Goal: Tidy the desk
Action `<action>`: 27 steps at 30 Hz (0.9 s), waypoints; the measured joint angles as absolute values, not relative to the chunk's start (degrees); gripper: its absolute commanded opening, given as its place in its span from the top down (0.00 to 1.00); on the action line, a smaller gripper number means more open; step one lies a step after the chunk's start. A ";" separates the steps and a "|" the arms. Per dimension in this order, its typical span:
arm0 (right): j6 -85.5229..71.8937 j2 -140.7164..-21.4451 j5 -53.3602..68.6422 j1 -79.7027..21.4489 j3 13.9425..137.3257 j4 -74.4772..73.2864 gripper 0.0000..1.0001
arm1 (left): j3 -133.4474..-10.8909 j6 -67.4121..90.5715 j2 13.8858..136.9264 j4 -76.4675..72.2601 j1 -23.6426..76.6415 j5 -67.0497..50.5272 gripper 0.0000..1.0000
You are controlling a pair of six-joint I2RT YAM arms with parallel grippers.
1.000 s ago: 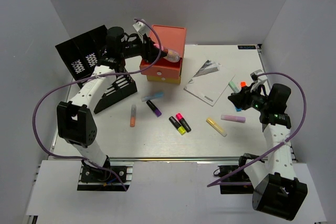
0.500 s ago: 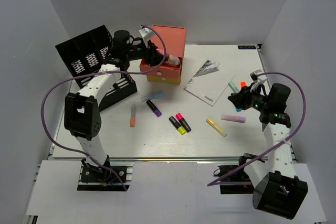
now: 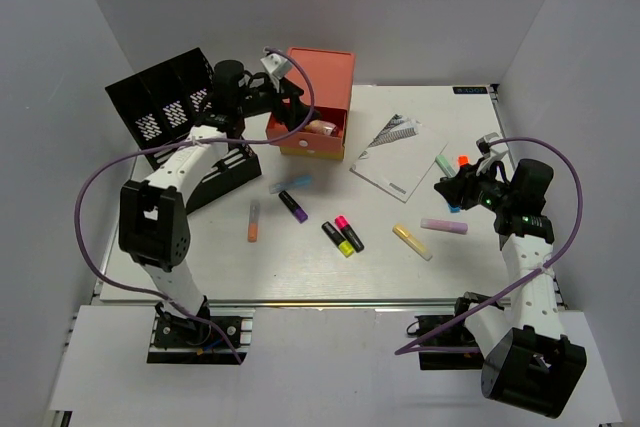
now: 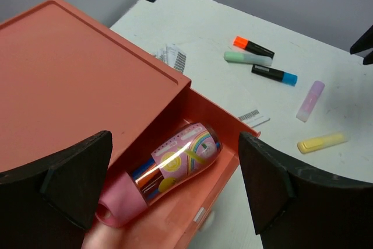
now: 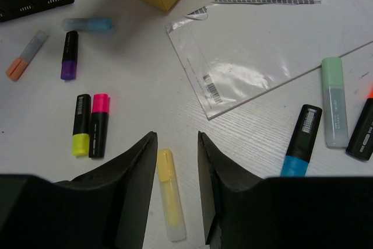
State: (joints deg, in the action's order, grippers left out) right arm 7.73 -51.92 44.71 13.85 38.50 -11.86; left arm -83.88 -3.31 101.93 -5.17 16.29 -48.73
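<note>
The white desk [image 3: 200,247] holds several scattered highlighters. At the back stands the orange drawer unit [image 3: 322,97] with its top drawer [image 4: 218,144] pulled out. A glossy pink patterned case [image 4: 180,158] lies in that drawer. My left gripper [image 4: 173,144] hangs over it, open wide, with its fingers clear of the case on both sides. At the right my right gripper [image 5: 176,138] hovers above the desk, open with nothing between its fingers; a yellow highlighter [image 5: 171,202] lies just below it.
A black mesh organizer [image 3: 165,107] and black tray [image 3: 218,172] stand at the back left. A plastic sleeve with a notebook [image 3: 400,155] lies right of the drawers. Purple [image 3: 293,206], pink-black [image 3: 349,233], lilac [image 3: 443,226] and green [image 3: 444,165] highlighters lie about.
My left gripper lowered the pink case into the open drawer, then opened and let it go. The right arm has not moved.
</note>
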 measured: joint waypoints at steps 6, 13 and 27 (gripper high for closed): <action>7.73 -52.01 44.71 13.85 38.50 -11.86 0.60 | -83.88 -1.39 97.32 -5.19 16.29 -42.26 0.22; 7.73 -52.01 44.73 13.87 38.50 -11.86 0.60 | -78.00 10.17 83.44 -6.63 16.12 -35.94 0.94; 7.75 -52.01 44.38 13.87 38.50 -11.86 0.60 | -62.76 30.52 73.80 16.95 16.73 -20.82 0.51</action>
State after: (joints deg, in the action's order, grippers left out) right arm 7.75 -52.01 44.38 13.87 38.50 -11.86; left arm -62.76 30.52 73.80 16.95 16.73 -20.82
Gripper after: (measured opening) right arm 0.406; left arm 0.601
